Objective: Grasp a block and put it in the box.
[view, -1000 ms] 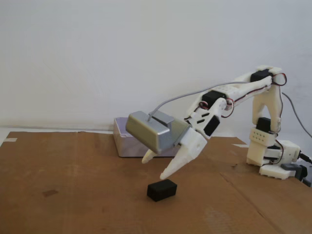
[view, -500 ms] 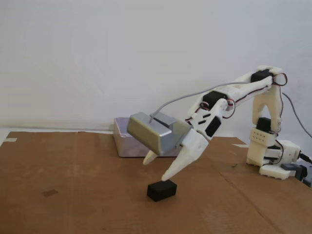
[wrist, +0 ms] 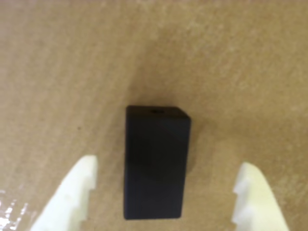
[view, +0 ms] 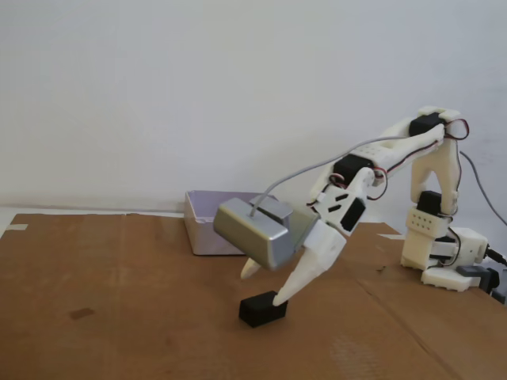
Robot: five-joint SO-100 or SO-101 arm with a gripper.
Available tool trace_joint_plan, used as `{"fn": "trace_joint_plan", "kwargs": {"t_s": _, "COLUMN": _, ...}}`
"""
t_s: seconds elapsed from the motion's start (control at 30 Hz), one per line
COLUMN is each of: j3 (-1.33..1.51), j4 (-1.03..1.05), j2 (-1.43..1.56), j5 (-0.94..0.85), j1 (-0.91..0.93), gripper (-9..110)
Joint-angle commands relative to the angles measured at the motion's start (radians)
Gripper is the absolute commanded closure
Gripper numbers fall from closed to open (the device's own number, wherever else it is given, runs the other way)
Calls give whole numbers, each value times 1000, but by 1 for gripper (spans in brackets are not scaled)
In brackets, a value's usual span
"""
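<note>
Wrist view: block (wrist: 156, 163) lies flat on brown cardboard-covered bench (wrist: 57, 72), between the two white fingers (wrist: 72, 192), gaps both sides, no contact. End effector (wrist: 166, 192) spread wide, holding nothing. Fixed view: end effector (view: 265, 285) tips down at block (view: 262, 310), near fingertip right at its top edge. Box (view: 204, 234) sits behind, well apart, near wall.

Lighting is soft, even and diffuse. The wrist view is slightly blurred, with a faint shadow around the block (wrist: 156, 163). The fixed view is mildly soft.
</note>
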Motion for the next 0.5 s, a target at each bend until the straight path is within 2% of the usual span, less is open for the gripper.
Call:
{"fn": "trace_joint_plan", "kwargs": {"t_s": 0.0, "j3": -26, "j4": -29, "j2": 55, "j5": 12, "j1": -28, "gripper": 67}}
{"fn": "trace_joint_plan", "kwargs": {"t_s": 0.47, "j3": 18, "j4": -29, "j2": 44, "j5": 11, "j1": -28, "gripper": 67}}
